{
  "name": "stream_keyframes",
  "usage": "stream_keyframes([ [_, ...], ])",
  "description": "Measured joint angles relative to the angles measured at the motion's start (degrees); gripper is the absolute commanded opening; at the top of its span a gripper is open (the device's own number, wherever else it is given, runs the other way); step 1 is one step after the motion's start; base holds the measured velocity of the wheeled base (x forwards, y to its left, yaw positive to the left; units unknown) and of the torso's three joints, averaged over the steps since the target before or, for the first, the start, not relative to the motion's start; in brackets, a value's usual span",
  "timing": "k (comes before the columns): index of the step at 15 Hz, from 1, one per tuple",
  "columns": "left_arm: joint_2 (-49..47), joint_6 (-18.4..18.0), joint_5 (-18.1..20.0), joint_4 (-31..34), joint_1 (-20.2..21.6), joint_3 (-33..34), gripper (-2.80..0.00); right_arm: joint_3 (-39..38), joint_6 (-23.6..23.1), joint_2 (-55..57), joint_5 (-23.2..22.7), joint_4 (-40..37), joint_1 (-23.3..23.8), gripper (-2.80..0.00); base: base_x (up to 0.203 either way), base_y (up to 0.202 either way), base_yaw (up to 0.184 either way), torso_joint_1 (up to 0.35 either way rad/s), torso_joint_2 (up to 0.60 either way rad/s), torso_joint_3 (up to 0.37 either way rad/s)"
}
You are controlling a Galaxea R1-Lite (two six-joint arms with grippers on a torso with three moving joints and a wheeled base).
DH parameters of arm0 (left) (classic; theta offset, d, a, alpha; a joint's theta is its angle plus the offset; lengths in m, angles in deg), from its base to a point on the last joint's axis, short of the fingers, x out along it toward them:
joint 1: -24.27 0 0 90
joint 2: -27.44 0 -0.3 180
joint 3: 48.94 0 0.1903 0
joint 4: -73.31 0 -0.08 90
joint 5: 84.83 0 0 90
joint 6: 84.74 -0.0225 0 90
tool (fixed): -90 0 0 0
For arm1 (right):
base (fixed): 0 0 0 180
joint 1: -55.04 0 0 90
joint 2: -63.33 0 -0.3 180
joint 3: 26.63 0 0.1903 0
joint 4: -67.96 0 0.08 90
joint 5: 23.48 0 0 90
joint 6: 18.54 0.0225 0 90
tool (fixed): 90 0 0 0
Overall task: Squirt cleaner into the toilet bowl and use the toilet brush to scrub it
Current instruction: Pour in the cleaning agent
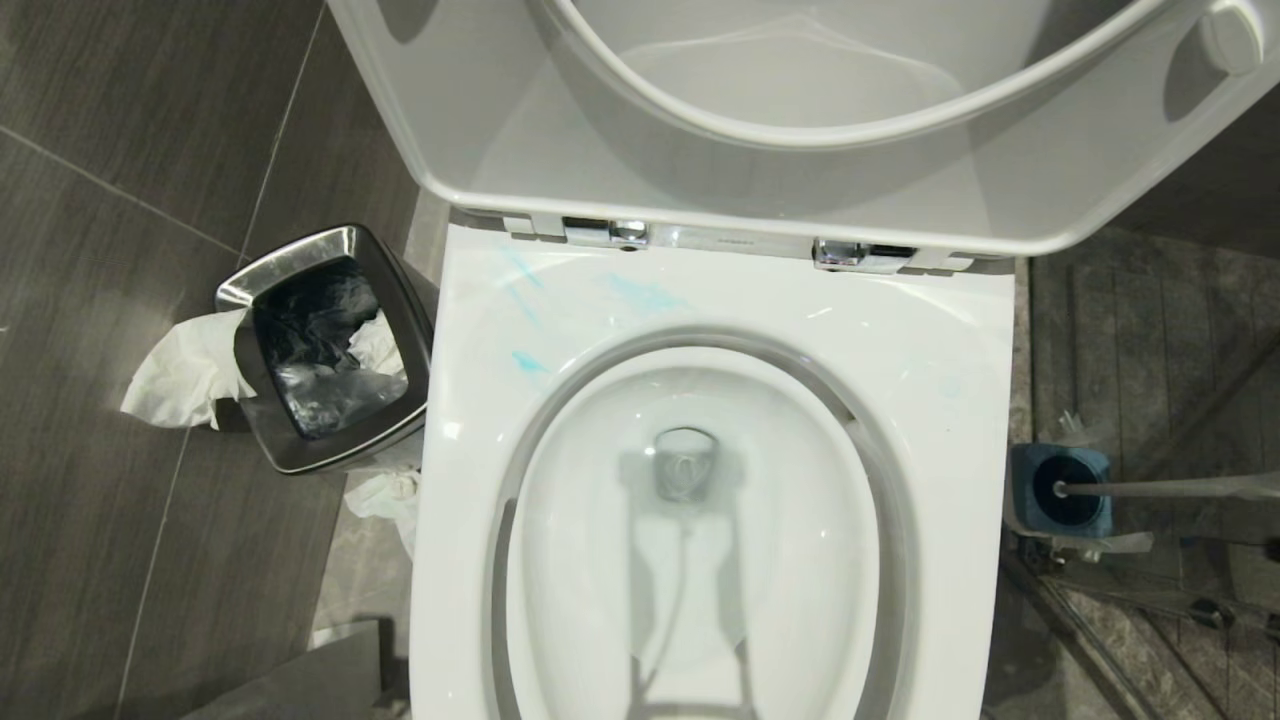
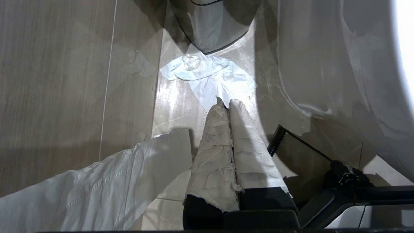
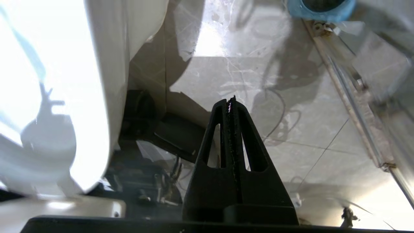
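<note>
The toilet bowl [image 1: 950,400] fills the head view, white, with seat and lid raised. Pale blue cleaner [image 1: 640,295] smears its back rim on the left. The toilet brush [image 1: 1160,488] stands in a grey-and-blue holder [image 1: 1025,470] on the floor to the toilet's right, its handle leaning away to the right. Neither arm shows in the head view. My left gripper [image 2: 226,103], its fingers wrapped in white paper, is shut and empty low beside the toilet's left flank [image 2: 323,64]. My right gripper [image 3: 230,101] is shut and empty over the floor right of the toilet [image 3: 97,64], short of the holder [image 3: 347,8].
A square steel waste bin [image 1: 330,455] stands left of the toilet with tissue [image 1: 180,375] hanging over its side. More tissue [image 2: 210,74] lies on the floor near the bin. A metal floor rail [image 3: 349,97] runs along the right, past the brush holder.
</note>
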Motion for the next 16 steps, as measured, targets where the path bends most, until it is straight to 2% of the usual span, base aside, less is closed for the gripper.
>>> stream_keyframes([
  [2, 0.0, 0.0, 0.0, 0.0, 0.0, 0.0, -2.80, -0.6, 0.4, 5.8, -0.1, 6.9, 0.0, -2.80, 0.000, 0.000, 0.000, 0.000, 0.00, 0.000],
  [7, 0.0, 0.0, 0.0, 0.0, 0.0, 0.0, -2.80, -16.4, -1.8, 15.3, -0.2, 37.9, 0.2, -2.80, 0.000, 0.000, 0.000, 0.000, 0.00, 0.000],
  [11, 0.0, 0.0, 0.0, 0.0, 0.0, 0.0, -2.80, -21.7, -2.6, 21.9, -2.1, 54.3, 2.6, -2.80, 0.000, 0.000, 0.000, 0.000, 0.00, 0.000],
  [16, 0.0, 0.0, 0.0, 0.0, 0.0, 0.0, -2.80, -33.6, -5.7, 32.2, -8.1, 89.8, 3.5, -2.80, 0.000, 0.000, 0.000, 0.000, 0.00, 0.000],
])
